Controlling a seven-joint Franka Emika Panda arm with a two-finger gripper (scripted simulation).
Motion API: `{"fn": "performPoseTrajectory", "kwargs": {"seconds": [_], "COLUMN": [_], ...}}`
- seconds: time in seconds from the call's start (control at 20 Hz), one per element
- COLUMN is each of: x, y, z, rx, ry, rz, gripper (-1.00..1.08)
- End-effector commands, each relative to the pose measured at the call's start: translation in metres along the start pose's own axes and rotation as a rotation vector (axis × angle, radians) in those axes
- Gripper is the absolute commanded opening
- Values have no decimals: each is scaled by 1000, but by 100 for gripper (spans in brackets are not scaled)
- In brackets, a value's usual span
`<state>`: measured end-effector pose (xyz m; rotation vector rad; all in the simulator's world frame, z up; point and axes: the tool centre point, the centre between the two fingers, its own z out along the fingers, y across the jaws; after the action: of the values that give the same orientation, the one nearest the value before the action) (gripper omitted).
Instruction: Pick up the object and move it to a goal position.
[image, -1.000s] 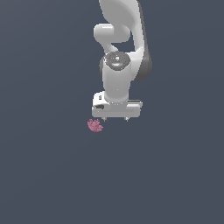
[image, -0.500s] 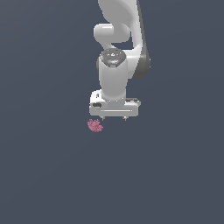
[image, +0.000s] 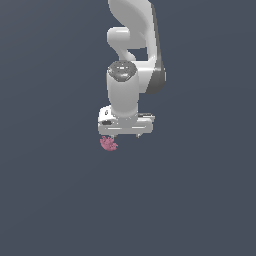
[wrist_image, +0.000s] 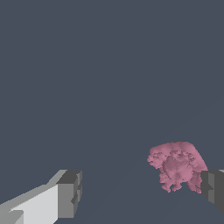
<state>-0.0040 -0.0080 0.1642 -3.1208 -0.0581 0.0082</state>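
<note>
- Since a second ago the arm (image: 131, 75) has turned at the wrist and shifted slightly toward the exterior view's left, so the gripper (image: 125, 134) now sits closer over the object (image: 108, 143), which has not moved.
- Jaws stand open, wide apart and holding nothing; in the wrist view the two grey fingertips (wrist_image: 70, 194) are far from each other.
- Pink and knobbly, the object (wrist_image: 176, 166) lies on the floor between the fingers, just beside one fingertip and well apart from the other; whether it touches that one I cannot tell.
- Floor (image: 55, 200) is a flat, uniform dark grey-blue that fills both views, with no edge, wall or horizon to be seen.
</note>
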Motion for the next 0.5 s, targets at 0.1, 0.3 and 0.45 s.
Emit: {"fn": "performPoseTrajectory", "kwargs": {"seconds": [0.1, 0.3, 0.45], "x": [-4, -10, -15], "y": [15, 31, 43], "z": [11, 24, 33], "rx": [-4, -8, -11], "ry": [1, 1, 1], "rz": [-68, -147, -209], "gripper": [100, 100, 100]}}
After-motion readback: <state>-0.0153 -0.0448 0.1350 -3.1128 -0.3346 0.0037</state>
